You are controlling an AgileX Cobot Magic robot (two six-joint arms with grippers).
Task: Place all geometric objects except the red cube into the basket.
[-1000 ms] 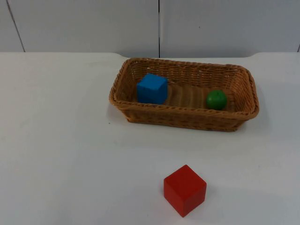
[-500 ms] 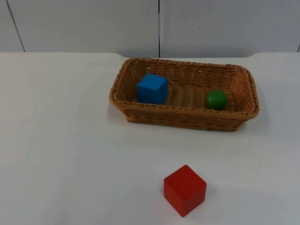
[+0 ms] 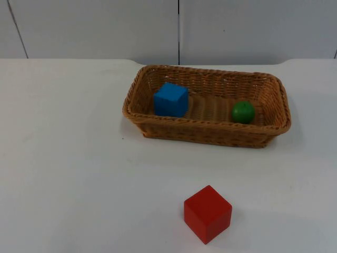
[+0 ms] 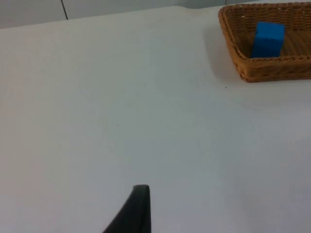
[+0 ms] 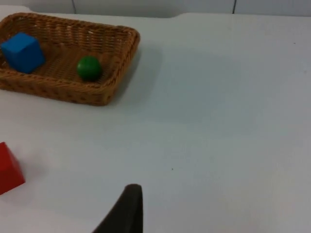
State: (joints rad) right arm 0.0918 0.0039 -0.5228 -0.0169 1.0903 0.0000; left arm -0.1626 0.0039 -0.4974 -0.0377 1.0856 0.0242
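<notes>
A woven wicker basket (image 3: 208, 133) stands at the table's far middle. Inside it a blue cube (image 3: 170, 99) rests at the left end and a green ball (image 3: 243, 112) at the right end. The red cube (image 3: 207, 213) sits on the table in front of the basket, near the front edge. The left wrist view takes in the basket (image 4: 272, 73) and blue cube (image 4: 267, 39); my left gripper (image 4: 138, 208) waits over bare table well to their left. My right gripper (image 5: 127, 208) waits over bare table, away from the basket (image 5: 92, 94), green ball (image 5: 89, 68), blue cube (image 5: 22, 52) and red cube (image 5: 8, 169).
The white table top (image 3: 63, 158) spreads wide to the left and right of the basket. A grey partition wall (image 3: 105, 26) closes off the table's far edge behind the basket.
</notes>
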